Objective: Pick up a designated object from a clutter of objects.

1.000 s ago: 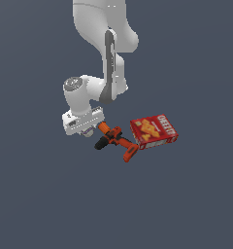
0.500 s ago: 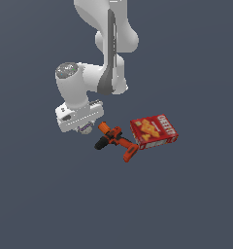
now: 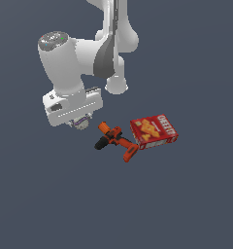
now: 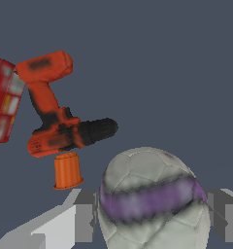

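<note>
Gripping the ball — tool pressed against it from both sides, one grey finger on each flank in the wrist view. Ball off-white with a purple band running across its middle, filling much of the near part of the wrist view.

Exterior view: tool sits under the white arm's wrist block, towards the exterior view's left of the other items. Much of the ball shows beneath the block, purple trace visible. Cannot tell from this view whether it touches the grey surface or hangs clear of it.

Orange-and-black drill lies on its side just to the exterior view's right of the tool, apart from it. Wrist view shows the drill with black chuck end pointing roughly towards the ball, plus a small orange part just beside it.

Red cracker box lies flat, yellow print up, just beside the drill on the exterior view's right; contact between the two cannot be told
</note>
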`<state>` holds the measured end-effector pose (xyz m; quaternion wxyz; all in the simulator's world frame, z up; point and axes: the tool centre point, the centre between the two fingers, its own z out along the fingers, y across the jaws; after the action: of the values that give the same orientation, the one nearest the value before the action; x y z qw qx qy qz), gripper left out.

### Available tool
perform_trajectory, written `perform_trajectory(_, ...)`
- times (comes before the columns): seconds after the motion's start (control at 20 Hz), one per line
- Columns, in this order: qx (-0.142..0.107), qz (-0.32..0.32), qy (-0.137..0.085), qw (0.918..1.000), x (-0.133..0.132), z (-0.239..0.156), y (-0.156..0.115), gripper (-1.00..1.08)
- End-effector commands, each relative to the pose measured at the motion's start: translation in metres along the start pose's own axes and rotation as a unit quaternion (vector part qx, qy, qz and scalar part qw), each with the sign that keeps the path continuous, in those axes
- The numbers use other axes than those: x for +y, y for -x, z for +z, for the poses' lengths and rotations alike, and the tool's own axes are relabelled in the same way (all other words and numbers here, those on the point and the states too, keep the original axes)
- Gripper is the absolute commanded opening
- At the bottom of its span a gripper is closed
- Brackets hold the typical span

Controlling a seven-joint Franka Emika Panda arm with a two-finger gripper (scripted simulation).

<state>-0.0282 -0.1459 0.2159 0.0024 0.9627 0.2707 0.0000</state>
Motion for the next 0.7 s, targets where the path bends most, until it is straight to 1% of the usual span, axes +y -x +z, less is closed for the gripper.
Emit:
perform_trajectory(0.0,0.000,0.000,0.000,1.0000,0.004,-0.024,-0.009,-1.00)
perform_trajectory(0.35,0.000,-0.001,-0.001,1.0000,0.015,-0.088,-0.036,-1.00)
perform_trajectory(0.65,0.000,-0.001,-0.001,1.0000,0.024,-0.134,-0.056,-1.00)
